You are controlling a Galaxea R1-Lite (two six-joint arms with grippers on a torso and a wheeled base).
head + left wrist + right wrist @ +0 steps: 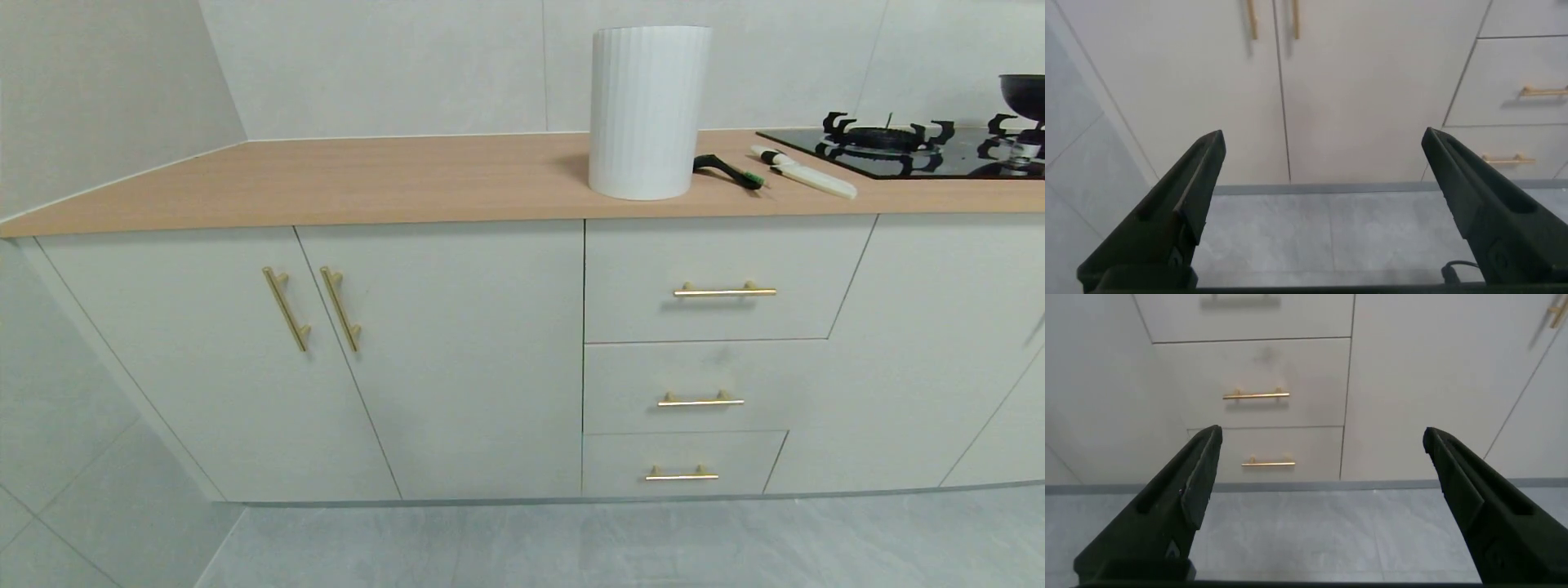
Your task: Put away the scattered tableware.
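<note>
Countertop [367, 175] knife [804, 171] well apart from spread left gripper [1323, 133], right gripper [1323, 430].

Left tool [1323, 135], right tool [1323, 433], matte black wedge-shaped fingers [1184, 196], thin black cable [1458, 267]

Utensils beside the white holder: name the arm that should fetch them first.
Probably right. The black-handled tool and white utensil lie right of the white holder, above the drawers that the open right gripper faces; the left gripper faces the cupboard doors.
</note>
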